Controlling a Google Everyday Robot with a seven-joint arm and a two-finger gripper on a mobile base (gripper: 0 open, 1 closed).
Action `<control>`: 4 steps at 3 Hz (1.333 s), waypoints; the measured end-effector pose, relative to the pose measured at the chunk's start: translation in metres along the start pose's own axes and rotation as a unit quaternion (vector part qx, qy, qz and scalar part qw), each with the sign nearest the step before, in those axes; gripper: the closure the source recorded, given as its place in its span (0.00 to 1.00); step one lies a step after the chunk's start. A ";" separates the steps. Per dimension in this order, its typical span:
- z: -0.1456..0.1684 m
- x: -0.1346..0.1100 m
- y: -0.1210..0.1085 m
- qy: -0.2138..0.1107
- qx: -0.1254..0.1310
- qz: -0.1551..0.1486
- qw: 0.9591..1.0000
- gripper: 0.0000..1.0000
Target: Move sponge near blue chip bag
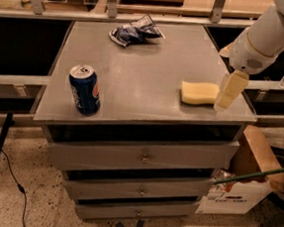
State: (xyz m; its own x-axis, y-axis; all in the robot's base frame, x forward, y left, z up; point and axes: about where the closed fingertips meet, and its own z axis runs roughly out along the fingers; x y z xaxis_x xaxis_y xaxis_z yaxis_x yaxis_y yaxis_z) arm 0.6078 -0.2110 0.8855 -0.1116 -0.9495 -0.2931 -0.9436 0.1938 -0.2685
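The sponge [198,92] lies undelivered at the near right of the surface [150,71], well apart from the far blue chip bag [135,31]; the tool [232,91] hangs just beside it; it is fully open

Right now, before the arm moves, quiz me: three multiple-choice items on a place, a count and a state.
1. The pale yellow wavy-edged foam sponge lies:
A. near the grey metal table's front right corner, beside the gripper
B. on the floor
C. on a cardboard box

2. Drawer fronts under the table top:
A. two
B. three
C. five

3. The blue soda can with the silver top:
A. lies tipped over
B. stands upright
C. is crushed flat

Key:
1. A, the sponge rests by the right edge with the gripper at its right end.
2. B, three fronts are stacked.
3. B, its silver top faces up.
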 end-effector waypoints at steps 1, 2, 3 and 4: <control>0.026 0.006 -0.013 -0.010 -0.005 0.002 1.000 0.00; 0.046 0.011 -0.015 -0.018 -0.017 0.006 1.000 0.00; 0.059 0.014 -0.011 -0.024 -0.030 0.005 0.999 0.18; 0.064 0.013 -0.007 -0.026 -0.043 0.001 0.999 0.41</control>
State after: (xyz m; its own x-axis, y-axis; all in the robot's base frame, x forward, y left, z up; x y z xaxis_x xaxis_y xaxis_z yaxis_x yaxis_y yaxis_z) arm 0.6329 -0.2092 0.8247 -0.0983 -0.9346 -0.3419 -0.9671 0.1706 -0.1885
